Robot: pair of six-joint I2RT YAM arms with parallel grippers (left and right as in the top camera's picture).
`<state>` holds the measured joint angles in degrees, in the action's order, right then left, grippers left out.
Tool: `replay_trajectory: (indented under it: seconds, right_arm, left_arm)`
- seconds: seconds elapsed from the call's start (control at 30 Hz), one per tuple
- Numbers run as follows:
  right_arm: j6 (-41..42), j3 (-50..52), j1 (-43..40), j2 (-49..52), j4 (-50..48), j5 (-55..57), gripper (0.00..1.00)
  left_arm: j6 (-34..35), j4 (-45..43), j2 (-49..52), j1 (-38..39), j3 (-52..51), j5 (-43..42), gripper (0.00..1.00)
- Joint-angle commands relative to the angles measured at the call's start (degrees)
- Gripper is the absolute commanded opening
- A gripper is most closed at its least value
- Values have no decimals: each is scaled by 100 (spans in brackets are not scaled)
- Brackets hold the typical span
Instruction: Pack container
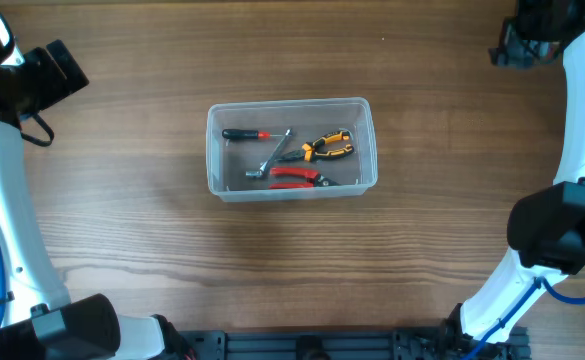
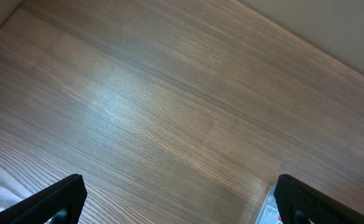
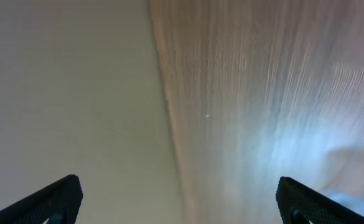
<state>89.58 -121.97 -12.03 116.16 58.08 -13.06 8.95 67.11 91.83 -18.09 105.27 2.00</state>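
The clear plastic container (image 1: 214, 160) sits at the middle of the wooden table. Inside lie a red-and-black screwdriver (image 1: 244, 134), a metal wrench (image 1: 275, 155), yellow-handled pliers (image 1: 328, 146) and red-handled pliers (image 1: 297, 178). A corner of the container shows at the bottom right of the left wrist view (image 2: 267, 211). My left gripper (image 2: 180, 202) is open and empty, far left of the container near the table's back left. My right gripper (image 3: 180, 202) is open and empty over the table's far right edge, well away from the container.
Both arm bases stand along the middle part of the table's front edge, the left arm (image 1: 12, 240) and the right arm (image 1: 557, 230). The table edge (image 3: 169, 112) runs through the right wrist view, with a pale floor beyond it.
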Motion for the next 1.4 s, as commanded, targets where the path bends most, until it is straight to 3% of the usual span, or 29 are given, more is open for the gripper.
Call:
replay_trajectory:
  seconds: [0.0,0.13,0.27,0.33,0.43,0.47,0.5,0.57,0.67,0.73,0.8,0.9,1.03,1.1,1.13,1.27,1.37]
  right_arm:
    - [2006,-15,153,55,-22,13,100]
    - [2914,-15,614,-446,-22,13,100]
    - [2909,-15,1353,-1425,-24,13,100]
    - [2863,-15,1685,-1991,446,741,100]
    - [1099,-15,1797,-2662,2205,2199,100]
    - [-9,-15,1797,-2918,3025,3051,100]
    - [-1617,35,1797,-3217,3364,3705,100]
    - [-3853,391,1797,-3700,3021,3921,100]
    - [-5431,1646,1797,-4568,1670,3886,100]
    - [-5517,3517,1797,-5637,-299,3877,100]
    - [-5921,5209,1797,-6625,-1502,3875,100]
    - [-6566,7079,1777,-7790,-2234,3858,100]
    - [-6568,9274,1585,-9344,-2968,3547,100]
    - [-6701,9783,1585,-9857,-2986,3495,100]
    - [-7270,10024,1585,-10205,-3023,3344,100]
    - [-8227,10404,1585,-10824,-3045,3311,100]
    - [-8194,10841,1580,-11287,-3042,3080,100]
  left_arm:
    - [94,2,33,-31,-31,-70,100]
    - [92,2,33,-31,-31,-70,100]
    - [94,2,33,-31,-31,-70,100]
    - [92,2,33,-31,-31,-70,100]
    - [92,2,33,-31,-31,-70,100]
    - [94,2,33,-31,-31,-70,100]
    - [92,2,33,-31,-31,-70,100]
    - [92,2,33,-31,-31,-70,100]
    - [92,2,33,-31,-31,-70,100]
    - [92,2,33,-31,-31,-70,100]
    - [92,2,33,-31,-31,-70,100]
    - [94,2,33,-31,-31,-70,100]
    - [92,2,33,-31,-31,-70,100]
    - [92,2,33,-31,-31,-70,100]
    - [92,2,33,-31,-31,-70,100]
    - [94,2,33,-31,-31,-70,100]
    - [92,2,33,-31,-31,-70,100]
